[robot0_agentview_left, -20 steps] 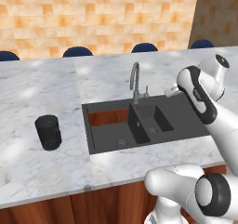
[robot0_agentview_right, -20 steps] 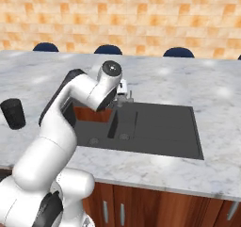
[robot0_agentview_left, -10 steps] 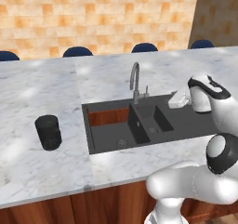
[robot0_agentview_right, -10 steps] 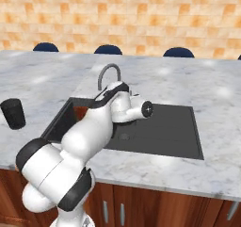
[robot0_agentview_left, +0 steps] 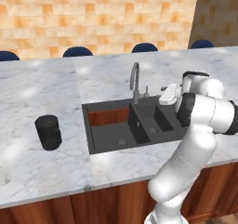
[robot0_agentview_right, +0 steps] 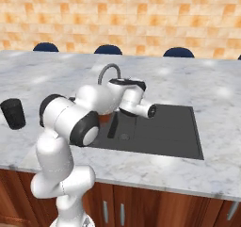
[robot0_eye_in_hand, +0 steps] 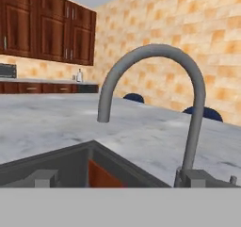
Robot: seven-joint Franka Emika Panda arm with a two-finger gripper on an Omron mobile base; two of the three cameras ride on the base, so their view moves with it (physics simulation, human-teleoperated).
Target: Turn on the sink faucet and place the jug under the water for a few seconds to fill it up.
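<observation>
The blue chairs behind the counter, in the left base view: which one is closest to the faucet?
The third chair from the left, almost directly behind the sink faucet. The others stand further off to either side.

Even, bright light falls across the kitchen from above, with no lamp in sight. Soft pale patches of glare sit on the marble counter (robot0_agentview_left: 56, 93), strongest toward its back edge, and the brick wall (robot0_agentview_right: 141, 14) glows a warm orange. The sink basin (robot0_agentview_left: 111, 135) stays dark, its far inner wall catching a reddish tint. Shadows are faint: a dim smudge lies under the jug (robot0_agentview_left: 48, 132), and the white arm (robot0_agentview_right: 70, 122) shades softly on its underside. All three views are clean and free of motion blur but coarse, with jagged edges along the sink faucet (robot0_eye_in_hand: 155, 80). No bending shows at the frame edges.
</observation>
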